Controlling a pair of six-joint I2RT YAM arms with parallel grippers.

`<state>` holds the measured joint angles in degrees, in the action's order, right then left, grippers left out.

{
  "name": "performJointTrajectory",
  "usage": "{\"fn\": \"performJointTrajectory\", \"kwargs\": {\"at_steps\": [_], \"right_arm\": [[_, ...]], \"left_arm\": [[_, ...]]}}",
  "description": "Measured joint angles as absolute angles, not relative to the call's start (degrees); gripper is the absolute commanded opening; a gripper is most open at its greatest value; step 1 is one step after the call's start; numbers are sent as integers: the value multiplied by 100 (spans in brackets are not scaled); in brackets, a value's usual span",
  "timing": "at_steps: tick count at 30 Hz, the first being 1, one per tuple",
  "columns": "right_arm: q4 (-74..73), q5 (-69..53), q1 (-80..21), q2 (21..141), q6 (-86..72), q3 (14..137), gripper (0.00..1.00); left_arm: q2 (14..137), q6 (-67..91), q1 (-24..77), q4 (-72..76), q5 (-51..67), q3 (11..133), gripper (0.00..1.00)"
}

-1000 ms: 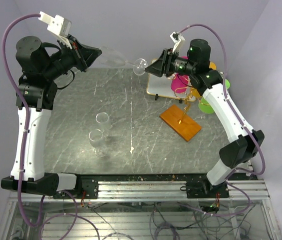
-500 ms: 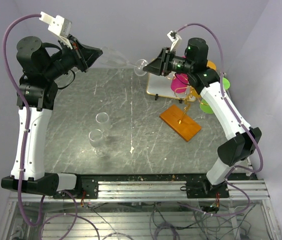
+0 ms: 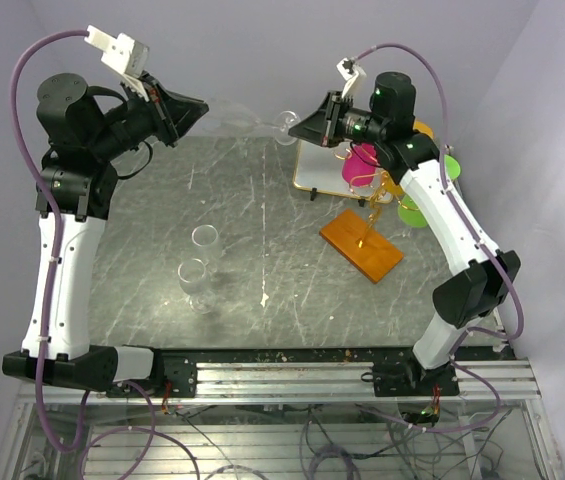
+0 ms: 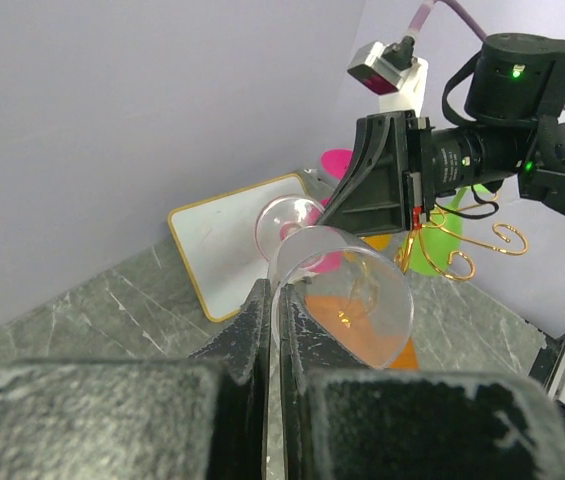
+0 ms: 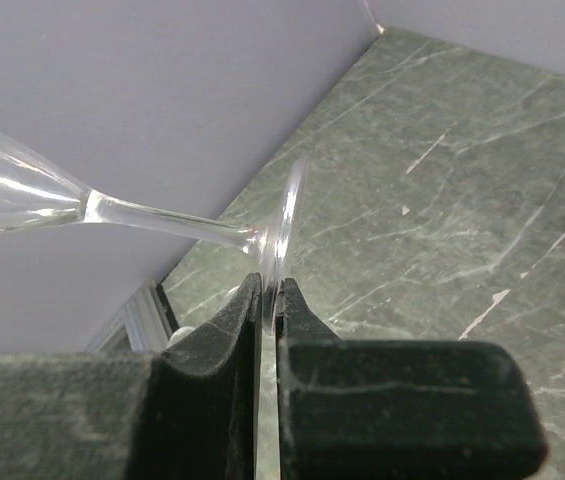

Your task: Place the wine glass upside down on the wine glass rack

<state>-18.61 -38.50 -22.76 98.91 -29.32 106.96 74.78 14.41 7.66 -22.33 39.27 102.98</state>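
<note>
Left arm raised over the far left of the tabletop (image 3: pixel 262 230). Its left end effector (image 3: pixel 200 105) is closed almost fully, and the fingers (image 4: pixel 257 320) pinch the rim of the bowl of the wine glass (image 4: pixel 347 285).

Below it, near the tabletop's middle, the far clear glass (image 3: pixel 204 238) and the near clear glass (image 3: pixel 194 278) stand upright, just beside each other.

The wine glass lies roughly horizontal in the air above the far edge of the tabletop, spanning the gap between the two arms, with its bowl to the left and its foot to the right.

The right end effector (image 3: pixel 295 127) is likewise nearly closed. Its fingers (image 5: pixel 222 340) clamp the edge of the disc-shaped foot, and the stem runs away from them toward the bowl.

Beneath this end effector a gold-framed panel (image 3: pixel 314 172) stands propped up, leaning back.

To its right stands the wine glass rack (image 3: pixel 380 195), its gold scrolled arms rising from an orange-brown base (image 3: pixel 362 245); the wine glass is well apart from it.

A pink cup (image 3: pixel 360 162) and a green cup (image 3: pixel 412 210) sit close around the rack.
</note>
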Motion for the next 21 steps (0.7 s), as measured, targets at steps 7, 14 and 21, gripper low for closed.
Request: {"fn": "performJointTrajectory", "kwargs": {"at_steps": [7,14,21], "right_arm": [[-1992,-3726,-2034,9797,-2626,10812,0],[-2279,-3439,-1586,9601,-2040,10812,0],[-2657,-2891,-1518,8952,-729,10812,0]], "left_arm": [[7435,1280,773,-2285,3848,10256,39],[7247,956,773,-2408,3424,10256,63],[7098,617,770,-2683,2842,10259,85]]}}
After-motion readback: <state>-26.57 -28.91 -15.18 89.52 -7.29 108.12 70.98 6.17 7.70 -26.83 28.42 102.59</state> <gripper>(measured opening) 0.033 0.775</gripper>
